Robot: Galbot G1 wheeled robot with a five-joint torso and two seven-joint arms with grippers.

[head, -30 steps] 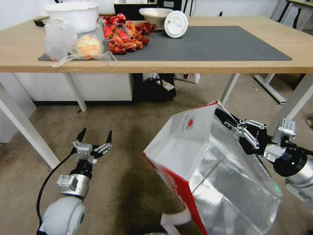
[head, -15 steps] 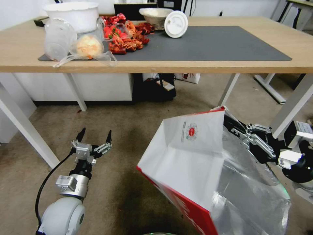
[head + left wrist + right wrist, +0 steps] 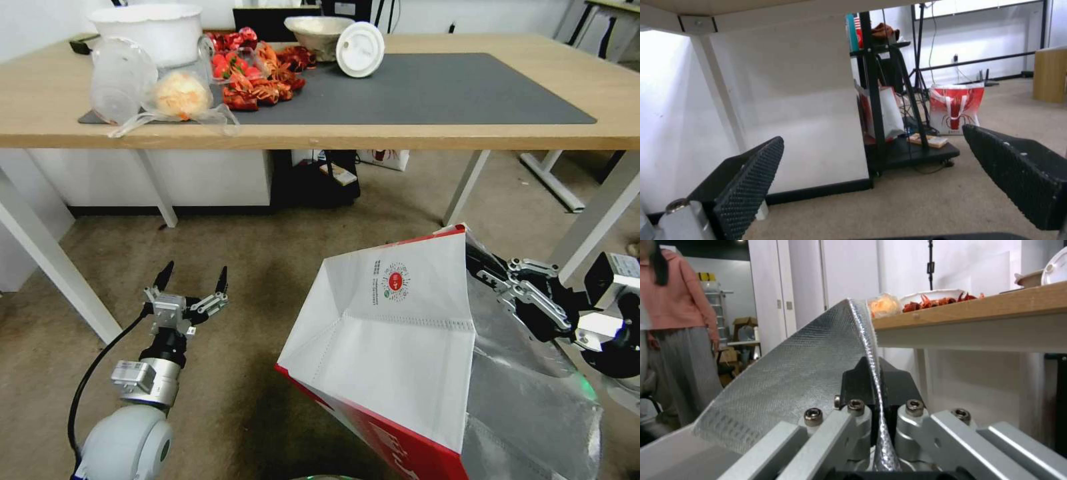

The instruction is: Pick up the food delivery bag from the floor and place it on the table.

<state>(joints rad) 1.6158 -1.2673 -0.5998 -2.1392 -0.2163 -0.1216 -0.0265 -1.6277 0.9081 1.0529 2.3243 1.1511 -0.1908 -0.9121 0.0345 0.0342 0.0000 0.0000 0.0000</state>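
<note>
The food delivery bag (image 3: 393, 347) hangs tilted at the lower right, off the floor (image 3: 267, 267). Its white front carries a small round red logo, a red side faces down, and the silver foil lining shows on the right. My right gripper (image 3: 490, 267) is shut on the bag's upper rim beside the red corner. The right wrist view shows that gripper (image 3: 874, 370) pinching the foil edge of the bag (image 3: 791, 373) between its fingers. The light-wood table (image 3: 467, 137) with its dark grey mat (image 3: 433, 87) stands above and beyond the bag. My left gripper (image 3: 193, 280) hovers open low on the left.
On the table's left end sit a white bowl (image 3: 150, 27), a clear lid (image 3: 120, 77), a bagged bun (image 3: 181, 95), red crayfish (image 3: 257, 73) and a paper bowl with lid (image 3: 360, 48). White table legs (image 3: 53, 260) flank the floor. A black cart (image 3: 907, 150) stands under the table.
The right gripper has carried the bag up and closer to the head camera, shifting slightly right. The bag has turned its white face more toward me. The left arm has stayed still.
</note>
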